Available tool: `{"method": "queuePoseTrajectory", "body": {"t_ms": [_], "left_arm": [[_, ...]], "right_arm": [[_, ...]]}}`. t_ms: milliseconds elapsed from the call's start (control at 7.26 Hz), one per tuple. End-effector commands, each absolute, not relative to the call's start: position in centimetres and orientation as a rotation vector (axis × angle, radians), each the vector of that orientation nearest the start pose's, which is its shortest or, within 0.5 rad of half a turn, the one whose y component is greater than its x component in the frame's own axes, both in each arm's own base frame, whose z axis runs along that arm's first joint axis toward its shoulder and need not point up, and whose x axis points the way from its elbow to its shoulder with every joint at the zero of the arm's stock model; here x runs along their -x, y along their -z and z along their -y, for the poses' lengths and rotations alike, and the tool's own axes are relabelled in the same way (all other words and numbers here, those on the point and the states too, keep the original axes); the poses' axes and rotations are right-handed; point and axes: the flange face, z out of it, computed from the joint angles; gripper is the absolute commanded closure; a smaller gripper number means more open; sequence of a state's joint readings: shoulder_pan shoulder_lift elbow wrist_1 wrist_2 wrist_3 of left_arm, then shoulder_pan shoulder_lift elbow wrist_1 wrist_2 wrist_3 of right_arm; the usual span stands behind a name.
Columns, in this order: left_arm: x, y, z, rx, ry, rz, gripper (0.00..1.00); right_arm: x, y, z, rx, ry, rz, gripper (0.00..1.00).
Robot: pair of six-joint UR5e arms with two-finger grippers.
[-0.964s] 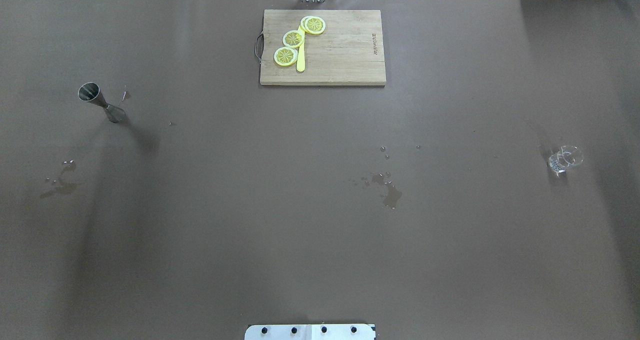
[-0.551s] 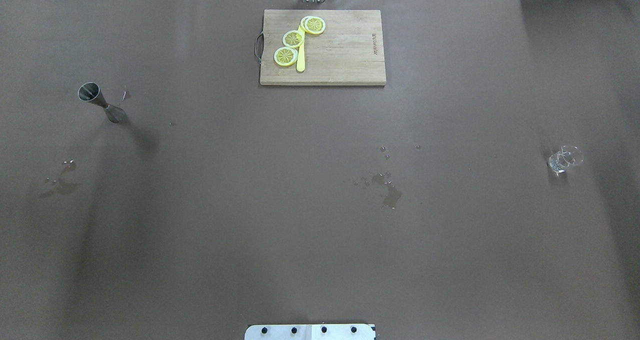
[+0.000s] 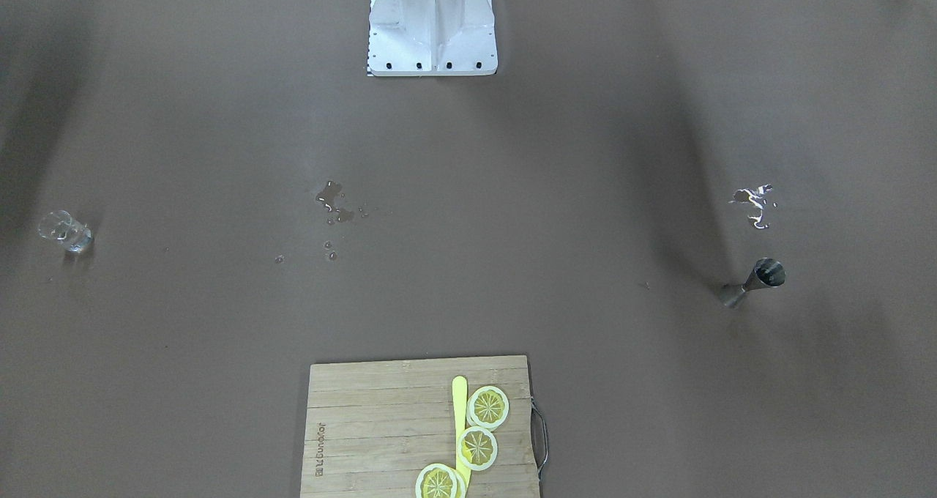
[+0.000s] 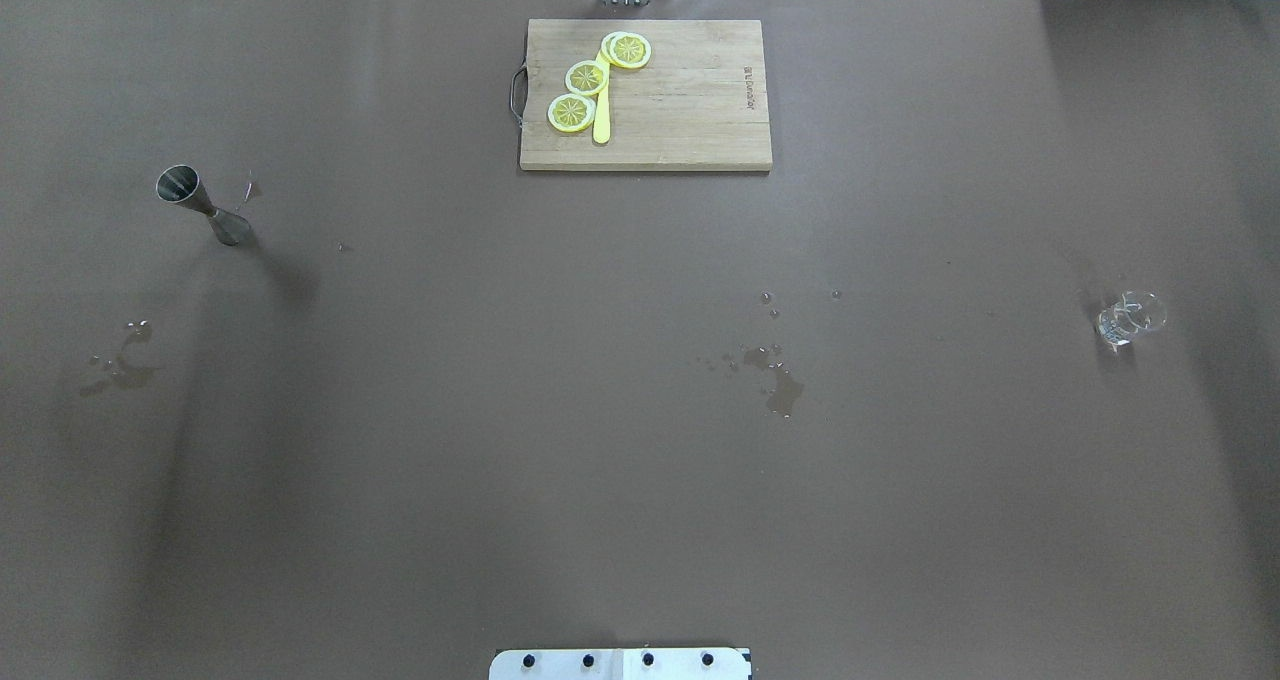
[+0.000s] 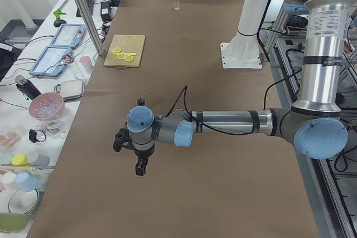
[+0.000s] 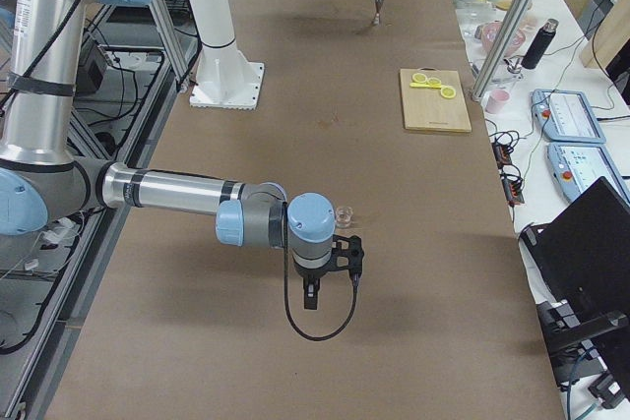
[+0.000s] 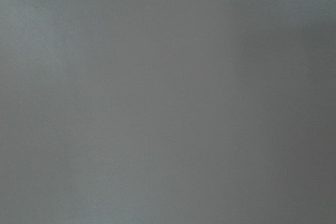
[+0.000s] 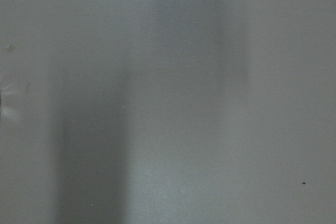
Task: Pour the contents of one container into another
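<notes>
A steel jigger stands upright on the brown table's left side, seen also in the front view as the jigger. A small clear glass stands far to the right, the same glass. Neither gripper shows in the overhead or front view. My left gripper hangs over bare table, nearer the camera than the jigger. My right gripper hangs just short of the glass. I cannot tell whether either is open or shut. Both wrist views show only blurred table.
A wooden cutting board with lemon slices and a yellow knife lies at the far middle. Wet spill patches mark the cloth. The robot's base is at the near edge. A cluttered side bench runs past the far edge.
</notes>
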State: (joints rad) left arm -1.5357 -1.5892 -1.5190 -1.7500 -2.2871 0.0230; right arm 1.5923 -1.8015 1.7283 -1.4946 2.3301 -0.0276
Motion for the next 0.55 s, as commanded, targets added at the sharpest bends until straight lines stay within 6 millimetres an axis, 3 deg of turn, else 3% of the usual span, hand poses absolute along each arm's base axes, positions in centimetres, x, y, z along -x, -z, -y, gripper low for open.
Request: {"method": "queuePoseTrajectory", "body": {"t_ms": [0, 413], "left_arm": [[4.99, -65.91, 51.16, -0.136, -0.107, -0.716, 0.02], [4.9, -65.18, 51.53, -0.142, -0.088, -0.718, 0.02]], "right_arm": [[-7.32, -67.71, 39.27, -0.022, 0.007, 0.759, 0.0], [-7.32, -67.49, 39.31, -0.026, 0.009, 0.759, 0.0]]}}
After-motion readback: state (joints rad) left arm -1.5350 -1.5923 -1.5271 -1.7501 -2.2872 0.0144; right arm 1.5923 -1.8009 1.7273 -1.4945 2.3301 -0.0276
